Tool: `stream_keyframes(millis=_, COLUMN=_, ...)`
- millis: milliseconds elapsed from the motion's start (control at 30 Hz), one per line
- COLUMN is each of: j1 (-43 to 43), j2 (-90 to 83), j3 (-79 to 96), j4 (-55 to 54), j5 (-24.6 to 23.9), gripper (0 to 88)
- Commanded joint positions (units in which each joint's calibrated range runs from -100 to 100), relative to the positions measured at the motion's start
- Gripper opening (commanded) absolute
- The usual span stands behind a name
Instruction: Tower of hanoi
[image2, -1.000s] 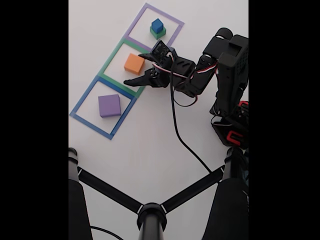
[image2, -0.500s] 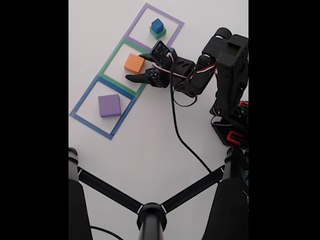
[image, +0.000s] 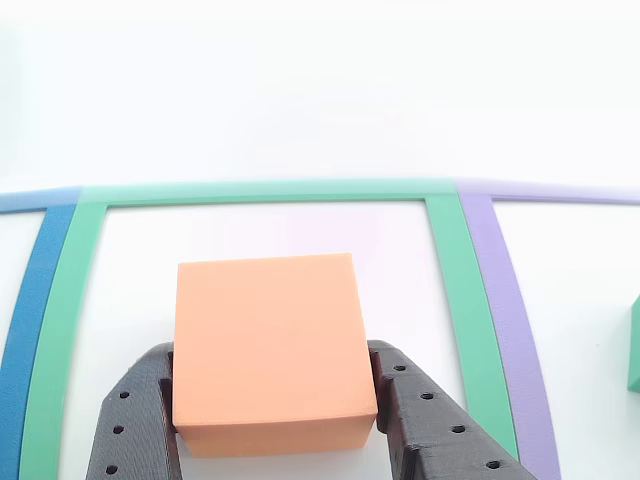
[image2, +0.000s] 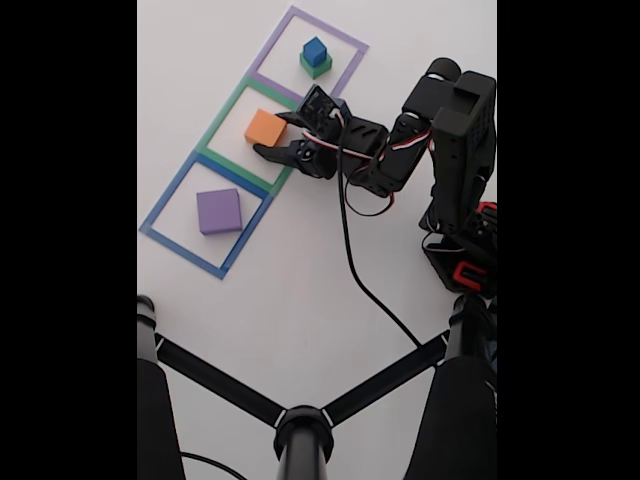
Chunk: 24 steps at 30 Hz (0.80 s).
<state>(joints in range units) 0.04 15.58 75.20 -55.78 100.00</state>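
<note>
At lower centre of the other view, the gripper (image: 275, 405) jaws clasp the orange block (image: 268, 350) inside the green outline (image: 455, 290).

Matt, smooth orange block (image: 265, 350); black perforated plastic tool (image: 272, 425); smooth white table (image: 300, 100).

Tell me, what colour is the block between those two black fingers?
Orange. The block shows best in the close other view, between the fingers.

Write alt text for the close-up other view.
An orange block sits between the gripper's two black fingers, which flank its left and right sides. It lies inside a green taped square outline on a white table, with blue and purple tape alongside.
</note>
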Motion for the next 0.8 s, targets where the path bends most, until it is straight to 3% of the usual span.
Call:
stream_keyframes(millis=0, j1=-0.69, j2=-3.32, j3=-0.91, j4=1.59, j5=0.0, gripper=10.1)
stream_keyframes(millis=133, j1=-1.07, j2=-9.49, j3=-0.09, j4=6.77, j5=0.0, gripper=10.0)
stream_keyframes(millis=267, j1=-1.38, j2=-20.62, j3=-0.55, j4=19.15, j5=0.0, gripper=10.0)
stream_keyframes(millis=767, j1=-3.97, j2=-57.0, j3=-29.53, j4=94.75, j5=0.0, gripper=9.5)
